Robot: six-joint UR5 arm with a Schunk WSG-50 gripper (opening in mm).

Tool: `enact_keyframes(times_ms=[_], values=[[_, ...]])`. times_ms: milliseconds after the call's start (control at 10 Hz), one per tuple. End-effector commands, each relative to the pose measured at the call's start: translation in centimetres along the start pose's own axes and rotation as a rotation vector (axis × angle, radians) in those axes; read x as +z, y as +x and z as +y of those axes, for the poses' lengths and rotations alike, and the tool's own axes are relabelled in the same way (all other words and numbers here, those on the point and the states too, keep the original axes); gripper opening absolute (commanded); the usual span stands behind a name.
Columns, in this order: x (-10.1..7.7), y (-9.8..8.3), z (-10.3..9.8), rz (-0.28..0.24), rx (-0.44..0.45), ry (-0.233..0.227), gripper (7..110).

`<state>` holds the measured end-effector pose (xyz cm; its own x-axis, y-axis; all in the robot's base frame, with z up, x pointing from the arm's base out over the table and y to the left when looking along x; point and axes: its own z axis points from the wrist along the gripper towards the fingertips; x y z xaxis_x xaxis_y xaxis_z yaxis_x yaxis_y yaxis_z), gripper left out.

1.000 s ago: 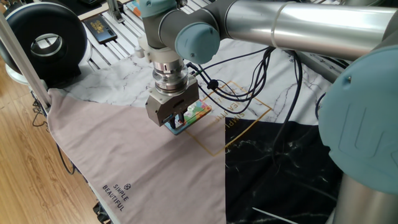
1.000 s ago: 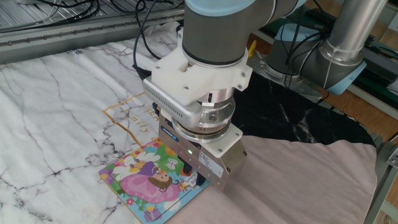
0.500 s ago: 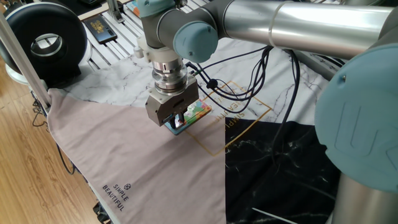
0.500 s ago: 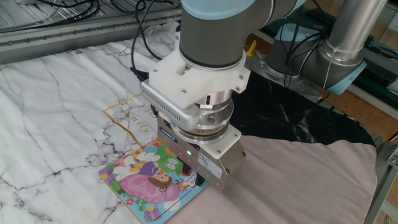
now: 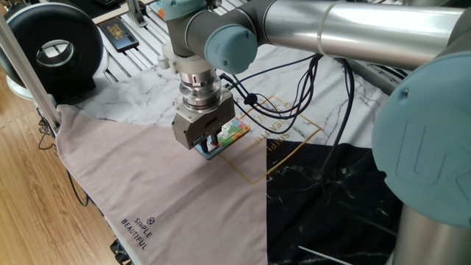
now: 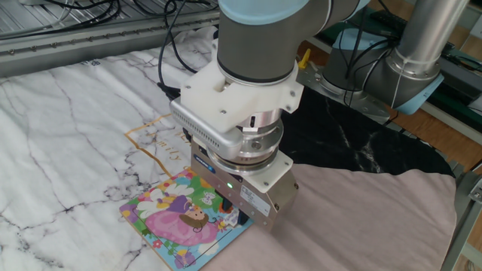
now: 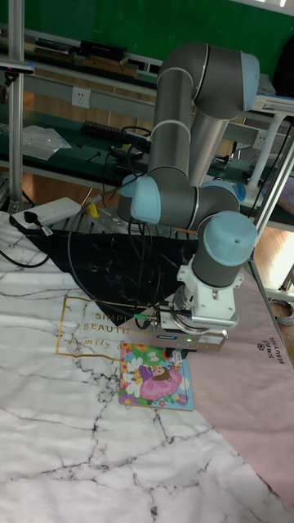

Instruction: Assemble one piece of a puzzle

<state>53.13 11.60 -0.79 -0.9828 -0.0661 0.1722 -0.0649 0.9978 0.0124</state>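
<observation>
**A:** Where does your puzzle (image 6: 183, 220) sit, and how far along are you?

**B:** It lies flat on the white marble-print cloth (image 6: 68, 128), right at the seam where the pinkish-grey cloth (image 5: 140, 177) begins, well in from every edge of the tabletop. Your hand (image 6: 230, 213) is down on the board's corner nearest that seam. I'd judge you're at the placing itself — the piece pressed in or about to be let go — but I can't see a loose piece, so don't take it as seated.

**A:** Is the hand holding anything?

**B:** The fingers (image 5: 214, 140) look narrow, close together over the corner, and their tips show below the hand's housing. Whether they pinch a piece I cannot tell.

**A:** And what's left?

**B:** Probably the release and the lift clear — then check that the corner lies flush.

**A:** What about the materials?

**B:** The board is a thin, stiff square with a blue rim and a glossy pastel cartoon face. The cloths are soft and a little wrinkled, so the board could shift or tilt under a push. Further out, a black marble-print cloth (image 5: 331, 199) covers the rest.
</observation>
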Motion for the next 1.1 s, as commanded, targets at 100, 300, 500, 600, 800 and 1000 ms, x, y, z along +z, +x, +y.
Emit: enact_keyframes(times_ms=[100,300,500,600,800,1000], values=[[-0.07,-0.07,0.14,0.003,-0.003,-0.012,7],[-0.07,0.00,0.19,0.008,-0.006,-0.014,7],[-0.06,0.00,0.27,0.009,-0.007,-0.017,7],[-0.05,-0.03,0.23,0.009,-0.008,-0.016,7],[-0.04,-0.14,0.20,0.009,-0.011,-0.016,7],[-0.04,-0.20,0.29,0.009,-0.013,-0.020,7]])
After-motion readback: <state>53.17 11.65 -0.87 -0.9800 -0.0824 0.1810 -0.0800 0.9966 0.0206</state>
